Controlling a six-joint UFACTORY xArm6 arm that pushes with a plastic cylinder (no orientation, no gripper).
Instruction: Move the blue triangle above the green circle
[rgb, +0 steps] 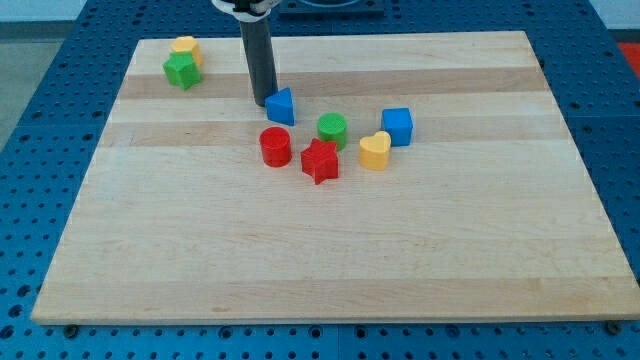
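Wooden bench (330, 260), pale planks, carrying eight small blocks.
Blue triangle (281, 105): upper middle, just up and to the view's left of the green circle (333, 129), a small gap between them.
My tip (263, 102): end of a dark upright rod, at the triangle's left edge, touching or nearly so. No gripper is fitted, so nothing opens, closes or grips.
Red cylinder (275, 146): below the triangle.
Red star (320, 161): below the green circle, beside the cylinder.
Yellow heart (375, 151): to the view's right of the circle.
Blue cube (397, 126): just above and right of the heart.
Green star-like block (181, 70) and yellow block (186, 47), shape unclear: together near the top left corner, well apart from the rest.
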